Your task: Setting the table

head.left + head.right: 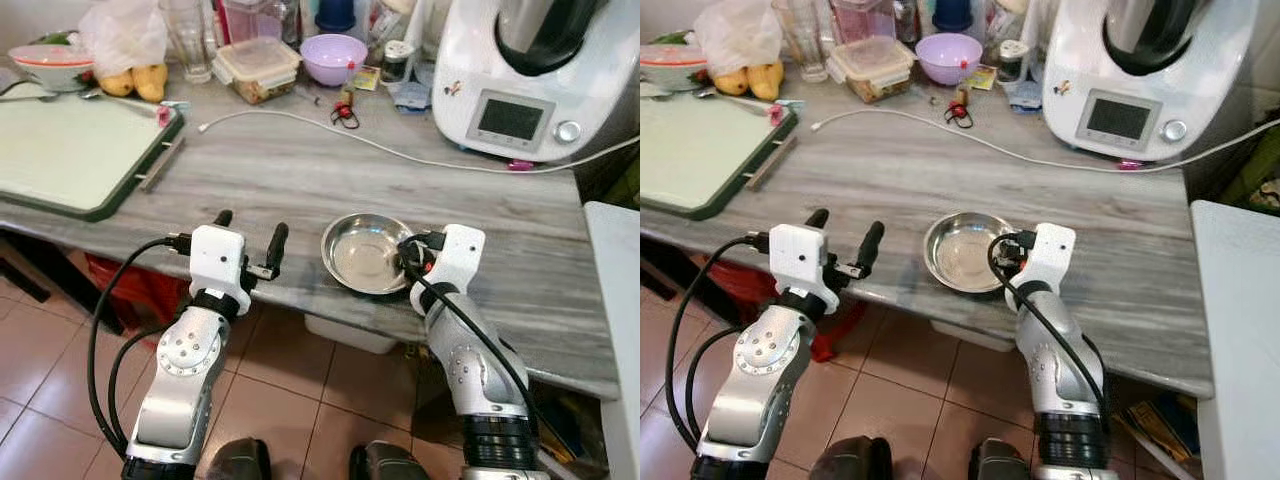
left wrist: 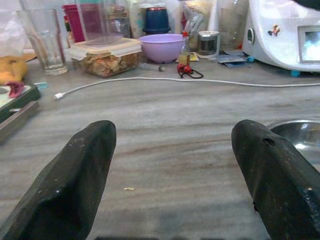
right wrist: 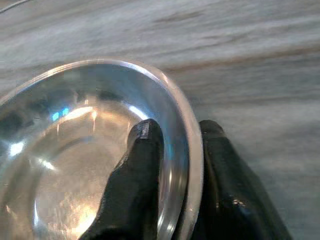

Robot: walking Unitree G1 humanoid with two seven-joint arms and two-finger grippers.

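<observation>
A shallow steel bowl (image 1: 362,252) sits on the grey wood-grain table (image 1: 300,170) near its front edge. My right gripper (image 1: 410,258) is shut on the bowl's right rim. In the right wrist view one finger (image 3: 140,170) lies inside the bowl (image 3: 75,150) and the other presses the outside of the rim. To the bowl's left, my left gripper (image 1: 250,232) hovers over the table's front edge, open, with nothing between its fingers (image 2: 75,185).
A green-rimmed tray (image 1: 60,150) lies at the left. A white kitchen machine (image 1: 520,80) stands at the back right, with a white cable (image 1: 330,130) running across the table. A purple bowl (image 1: 333,57), a food container (image 1: 258,68) and a glass (image 1: 187,40) crowd the back edge.
</observation>
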